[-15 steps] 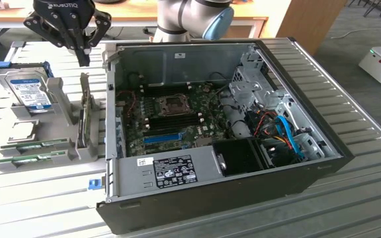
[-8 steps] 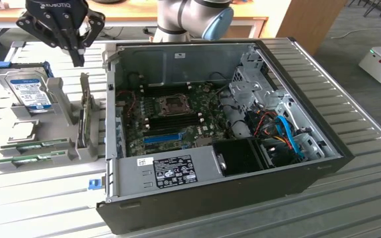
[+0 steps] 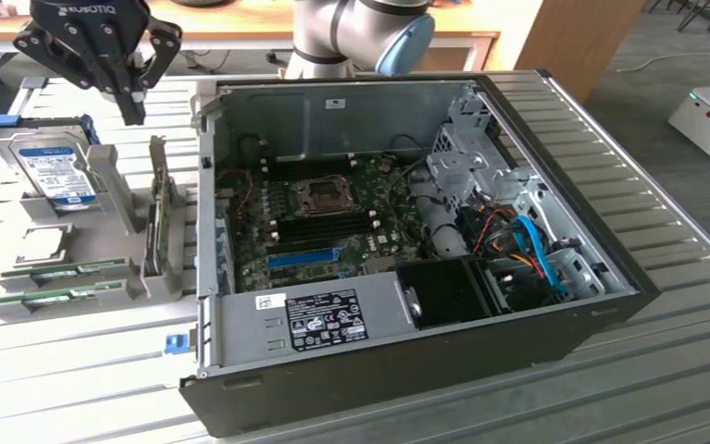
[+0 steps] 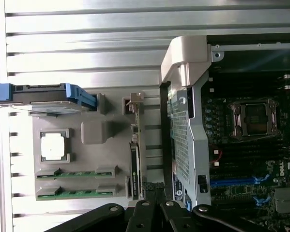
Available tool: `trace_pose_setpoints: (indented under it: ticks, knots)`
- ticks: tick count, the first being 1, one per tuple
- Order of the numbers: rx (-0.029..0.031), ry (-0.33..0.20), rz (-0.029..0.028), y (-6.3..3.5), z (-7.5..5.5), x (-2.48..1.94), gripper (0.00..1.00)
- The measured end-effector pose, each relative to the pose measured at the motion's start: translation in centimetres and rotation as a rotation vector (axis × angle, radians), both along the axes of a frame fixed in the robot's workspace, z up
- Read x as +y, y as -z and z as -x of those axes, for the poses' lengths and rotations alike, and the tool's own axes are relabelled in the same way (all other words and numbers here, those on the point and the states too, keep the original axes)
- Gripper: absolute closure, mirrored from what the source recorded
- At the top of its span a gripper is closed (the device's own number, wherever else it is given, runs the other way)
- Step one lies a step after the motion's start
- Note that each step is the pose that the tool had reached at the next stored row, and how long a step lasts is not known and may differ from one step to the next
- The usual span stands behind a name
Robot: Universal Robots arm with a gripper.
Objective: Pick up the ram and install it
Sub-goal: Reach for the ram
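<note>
Two green ram sticks (image 3: 64, 272) (image 3: 56, 298) lie side by side in slots at the near end of a grey holder (image 3: 106, 185), at the exterior view's left. The wrist view looks down on the same sticks (image 4: 77, 173) (image 4: 76, 192). My gripper (image 3: 132, 113) hangs well above the holder's far end, beside the open computer case (image 3: 256, 92). Its fingers are shut and hold nothing. In the wrist view my gripper (image 4: 152, 193) hangs over the gap between holder and case. The motherboard (image 3: 330, 217) lies exposed inside the case.
A hard drive (image 3: 53, 166) with a blue label stands in the holder, and a thin card (image 3: 155, 208) stands on edge beside it. A processor chip (image 4: 54, 145) rests in the holder. The case's metal wall (image 4: 183, 135) rises between the holder and the motherboard. A blue slot (image 3: 303, 256) is on the motherboard.
</note>
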State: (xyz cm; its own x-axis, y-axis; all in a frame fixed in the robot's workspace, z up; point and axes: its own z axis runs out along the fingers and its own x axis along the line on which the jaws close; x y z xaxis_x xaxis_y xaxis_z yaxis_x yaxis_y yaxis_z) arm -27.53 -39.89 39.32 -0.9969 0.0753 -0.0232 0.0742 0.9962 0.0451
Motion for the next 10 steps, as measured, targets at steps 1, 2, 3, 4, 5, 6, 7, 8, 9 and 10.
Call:
trace_pose_setpoints:
  ticks: [1,2,3,4,5,6,7,8,9,10]
  knots:
    - [0.0000,0.000,0.0000,0.00,0.2,0.00,0.89]
    - [-0.0001,0.000,0.0000,0.00,0.3,0.00,0.89]
    - [0.0000,0.000,0.0000,0.00,0.4,0.00,0.89]
    - [-0.0001,0.000,0.0000,0.00,0.6,0.00,0.89]
    - [0.0000,0.000,0.0000,0.00,0.7,0.00,0.89]
    - [-0.0001,0.000,0.0000,0.00,0.9,0.00,0.89]
    - [-0.0001,0.000,-0.0001,0.01,1.0,0.00,0.89]
    - [-0.0001,0.000,0.0000,0.00,1.1,0.00,0.89]
    - [-0.0001,0.000,0.0000,0.00,1.3,0.00,0.89]
    - [-0.0001,0.000,-0.0001,0.00,1.4,0.00,0.89]
